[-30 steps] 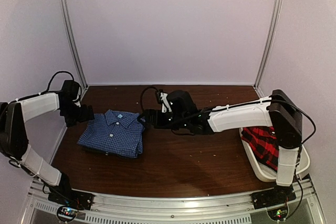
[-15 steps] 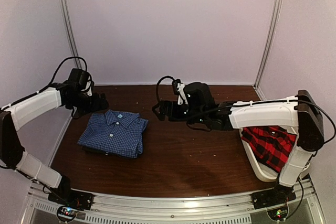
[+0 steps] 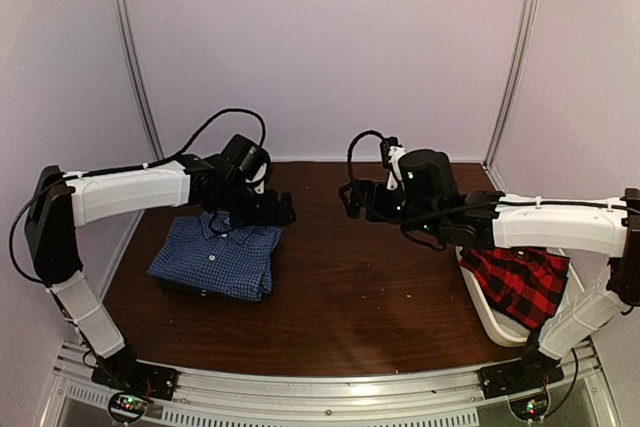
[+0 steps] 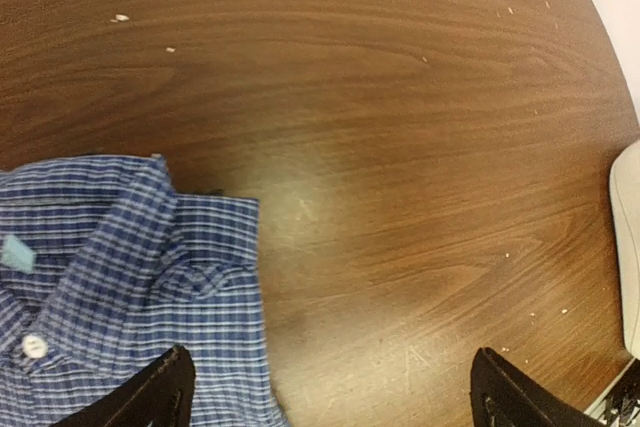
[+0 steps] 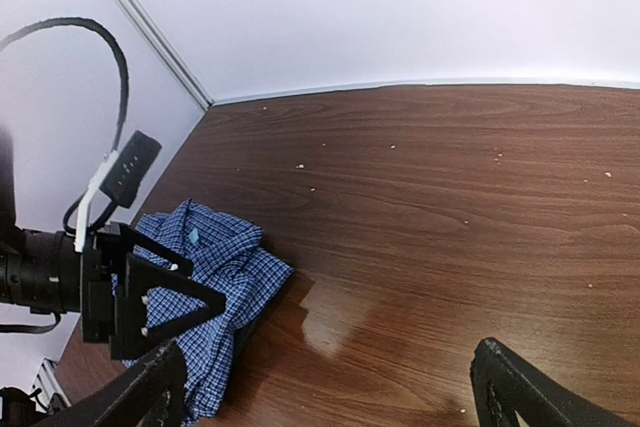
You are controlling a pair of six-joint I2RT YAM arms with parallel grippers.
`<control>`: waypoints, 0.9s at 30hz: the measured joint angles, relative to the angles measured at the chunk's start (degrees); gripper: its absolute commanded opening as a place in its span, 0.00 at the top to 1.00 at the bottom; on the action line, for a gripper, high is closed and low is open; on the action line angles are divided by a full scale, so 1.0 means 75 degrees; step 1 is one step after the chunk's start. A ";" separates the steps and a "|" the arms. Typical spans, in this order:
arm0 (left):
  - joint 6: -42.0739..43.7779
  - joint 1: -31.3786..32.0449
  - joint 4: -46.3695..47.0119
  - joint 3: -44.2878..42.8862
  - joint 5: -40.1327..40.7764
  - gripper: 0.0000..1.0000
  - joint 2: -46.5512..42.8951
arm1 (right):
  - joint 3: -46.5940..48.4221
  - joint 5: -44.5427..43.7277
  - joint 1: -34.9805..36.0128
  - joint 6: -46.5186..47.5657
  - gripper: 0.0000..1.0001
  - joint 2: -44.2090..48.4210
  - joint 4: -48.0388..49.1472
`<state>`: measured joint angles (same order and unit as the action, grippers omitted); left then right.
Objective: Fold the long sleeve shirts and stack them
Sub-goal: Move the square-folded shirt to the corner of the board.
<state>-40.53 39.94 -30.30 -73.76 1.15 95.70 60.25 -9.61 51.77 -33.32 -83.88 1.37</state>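
Item one: blue gingham shirt point(image 3: 215, 259), lying folded, collar up, just under the left gripper point(image 3: 278, 213); jaws standing apart, holding nothing.

Item two: red plaid shirt point(image 3: 512, 282), lying unfolded in the white tub point(image 3: 480, 312), well to the right of the right gripper point(image 3: 351, 199); fingers spread, empty.

Step, judged: first fold is looking finished; the next move is calling for a reach back to the tub.

Labels: pale collar tag point(image 4: 15, 252); no writing readable.

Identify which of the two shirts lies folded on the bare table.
The blue checked shirt, folded flat at the left; the red plaid shirt sits rumpled in the white tub.
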 measured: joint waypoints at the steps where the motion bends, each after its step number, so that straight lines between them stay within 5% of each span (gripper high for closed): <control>1: -0.0035 0.0169 0.0047 -0.0178 -0.0012 0.02 0.0280 | -0.0096 -0.0090 -0.0017 0.0009 0.00 0.0125 -0.0055; 17: -0.0198 0.0720 0.0309 -0.2661 -0.0090 0.02 0.3229 | -0.0965 -0.0848 -0.0137 0.0020 0.00 0.1501 -0.0670; 27: -0.0291 0.0533 0.0236 -0.2970 0.0035 0.02 0.3998 | -0.0985 -0.1032 -0.0195 0.0020 0.00 0.1658 -0.0816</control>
<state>-42.72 43.94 -28.53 -96.03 1.41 125.69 52.86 -17.34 50.30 -33.17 -71.44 -4.75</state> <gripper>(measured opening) 0.976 0.997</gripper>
